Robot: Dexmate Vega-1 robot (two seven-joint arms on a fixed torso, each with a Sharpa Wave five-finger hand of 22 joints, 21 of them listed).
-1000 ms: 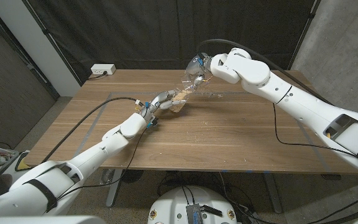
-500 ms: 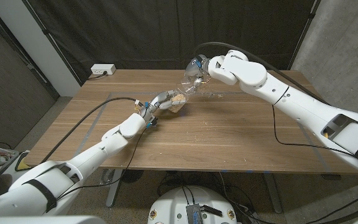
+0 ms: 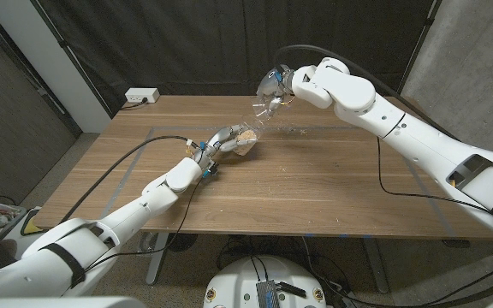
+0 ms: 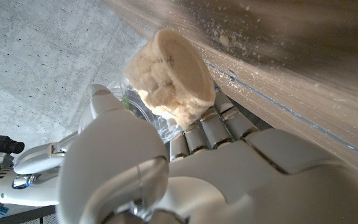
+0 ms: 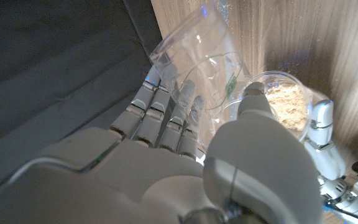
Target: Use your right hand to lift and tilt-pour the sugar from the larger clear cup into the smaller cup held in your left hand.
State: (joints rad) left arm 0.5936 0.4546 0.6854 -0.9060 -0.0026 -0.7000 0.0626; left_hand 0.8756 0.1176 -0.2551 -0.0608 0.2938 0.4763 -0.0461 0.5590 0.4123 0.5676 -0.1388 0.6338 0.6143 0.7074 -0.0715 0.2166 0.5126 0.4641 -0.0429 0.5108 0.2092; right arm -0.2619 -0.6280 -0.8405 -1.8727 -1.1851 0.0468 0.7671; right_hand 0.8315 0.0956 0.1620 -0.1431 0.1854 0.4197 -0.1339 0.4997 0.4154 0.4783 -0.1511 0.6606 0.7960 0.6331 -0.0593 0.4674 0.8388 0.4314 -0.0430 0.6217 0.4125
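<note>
Clear plastic larger cup (image 3: 264,106), gripped in the right hand (image 3: 282,85), tilts mouth-down directly above the sugar-filled smaller cup (image 3: 243,140), which the left hand (image 3: 215,145) holds just over the wooden table (image 3: 332,180)

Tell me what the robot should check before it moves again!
1. Right hand grips the larger clear cup: ok.
2. Left hand holds the smaller cup: ok.
3. Larger cup tipped toward the smaller cup: ok.
4. Sugar inside the smaller cup: ok.
5. Larger cup emptied: looks empty in the right wrist view, cannot tell for sure.
6. Table free of spills: not ok, grains lie scattered near the cups.
</note>
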